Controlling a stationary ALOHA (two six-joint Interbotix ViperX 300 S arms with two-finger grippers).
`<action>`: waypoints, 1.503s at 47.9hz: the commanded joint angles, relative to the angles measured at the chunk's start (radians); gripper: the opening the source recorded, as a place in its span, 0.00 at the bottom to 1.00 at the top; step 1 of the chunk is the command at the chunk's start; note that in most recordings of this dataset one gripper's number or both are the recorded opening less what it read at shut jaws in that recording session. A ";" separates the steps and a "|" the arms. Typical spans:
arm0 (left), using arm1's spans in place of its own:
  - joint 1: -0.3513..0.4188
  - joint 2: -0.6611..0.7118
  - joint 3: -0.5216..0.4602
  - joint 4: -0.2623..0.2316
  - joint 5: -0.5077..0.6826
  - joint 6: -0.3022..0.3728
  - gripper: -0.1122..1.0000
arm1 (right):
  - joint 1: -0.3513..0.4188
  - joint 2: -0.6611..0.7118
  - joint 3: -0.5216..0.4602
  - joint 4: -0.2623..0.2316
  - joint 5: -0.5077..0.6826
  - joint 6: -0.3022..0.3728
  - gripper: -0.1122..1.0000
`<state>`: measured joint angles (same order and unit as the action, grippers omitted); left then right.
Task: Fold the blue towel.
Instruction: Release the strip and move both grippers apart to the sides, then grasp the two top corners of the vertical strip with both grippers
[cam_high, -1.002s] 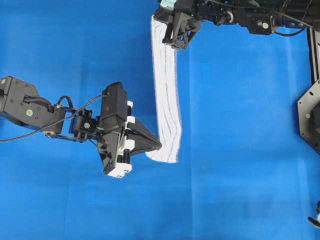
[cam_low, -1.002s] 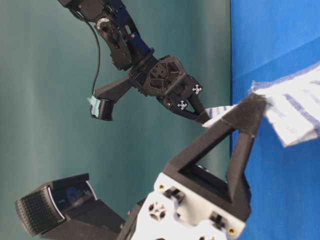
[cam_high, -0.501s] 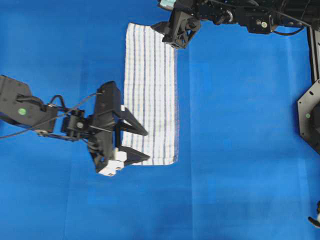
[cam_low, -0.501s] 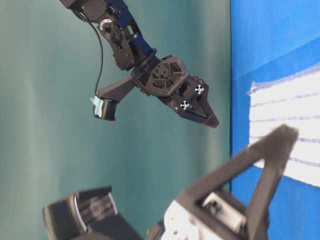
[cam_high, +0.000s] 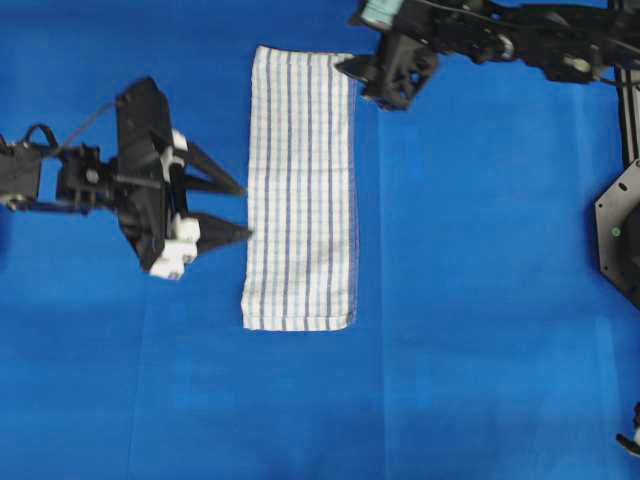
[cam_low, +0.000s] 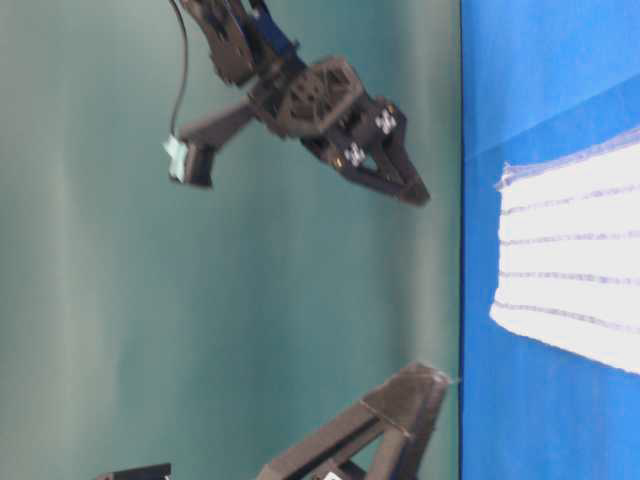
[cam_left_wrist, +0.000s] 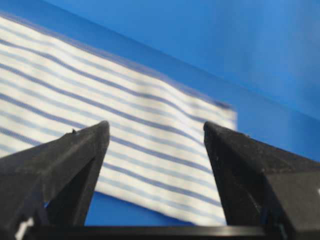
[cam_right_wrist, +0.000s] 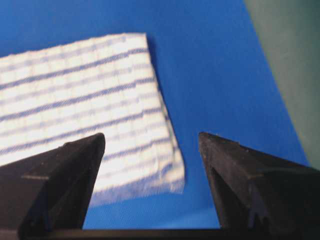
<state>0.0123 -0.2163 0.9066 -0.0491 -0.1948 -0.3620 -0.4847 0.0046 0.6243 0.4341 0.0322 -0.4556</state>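
The blue towel lies flat on the table as a long, narrow white strip with blue stripes; it also shows as the towel in the table-level view. My left gripper hovers open just left of its long edge, holding nothing. In the left wrist view the towel lies beyond the spread left gripper. My right gripper is open beside the towel's far right corner, raised off the table. The right wrist view has that corner of the towel under the open right gripper.
A plain blue covering spreads over the whole table, with faint crease lines. A black arm base stands at the right edge. A green backdrop lies beyond the table's edge.
Both grippers let go of the towel, which dropped from a hanging strip to lie flat. The left arm then drew back to the left, and the right arm shifted right.
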 joint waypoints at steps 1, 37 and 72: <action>0.049 -0.025 -0.005 0.005 -0.005 0.037 0.72 | 0.015 -0.075 0.032 0.009 -0.008 0.003 0.85; 0.192 -0.014 -0.012 0.005 0.025 0.201 0.72 | 0.169 -0.239 0.233 0.023 -0.084 0.074 0.85; 0.485 0.296 -0.129 0.005 -0.130 0.344 0.72 | 0.008 0.103 0.049 0.028 -0.235 0.074 0.85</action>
<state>0.4817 0.0629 0.8007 -0.0476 -0.2899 -0.0199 -0.4725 0.0951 0.7056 0.4587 -0.1779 -0.3866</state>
